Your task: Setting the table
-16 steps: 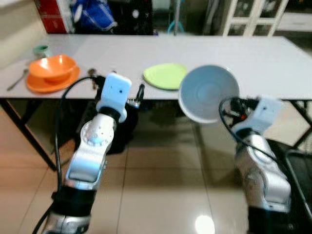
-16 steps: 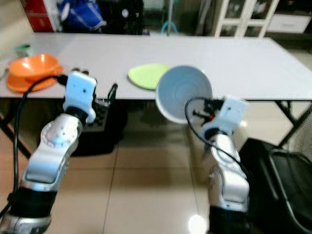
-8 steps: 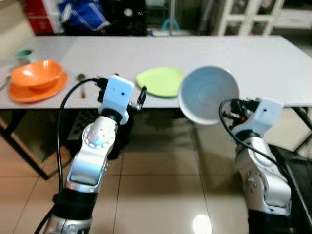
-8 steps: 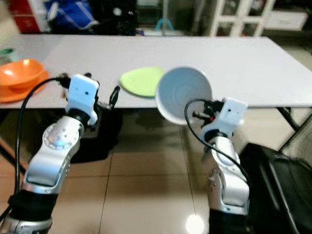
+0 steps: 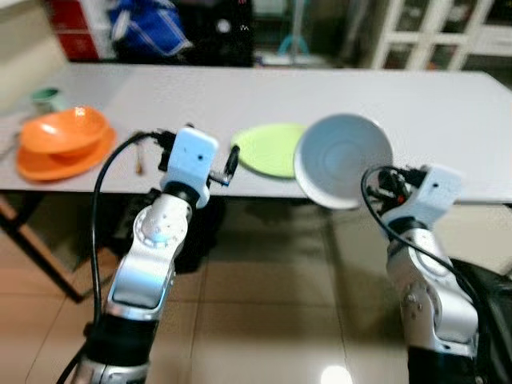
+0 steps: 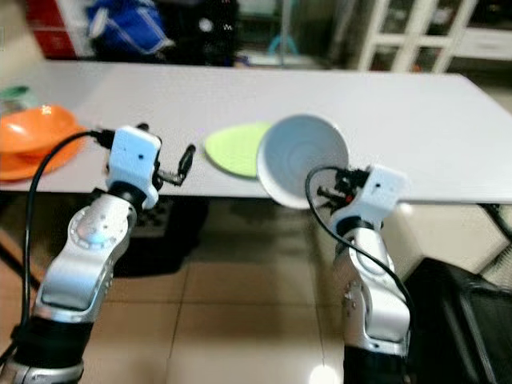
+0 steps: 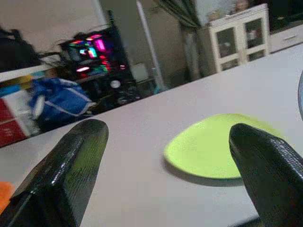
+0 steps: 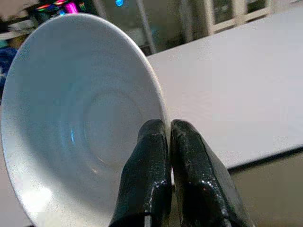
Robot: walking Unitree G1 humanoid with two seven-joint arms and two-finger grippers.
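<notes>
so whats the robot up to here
It is setting the table. The right pincer is shut on the rim of a pale blue bowl, holding it tilted in the air at the near edge of the white table. The left pincer is open and holds nothing, near a green plate. An orange bowl sits on an orange plate farther left.
</notes>
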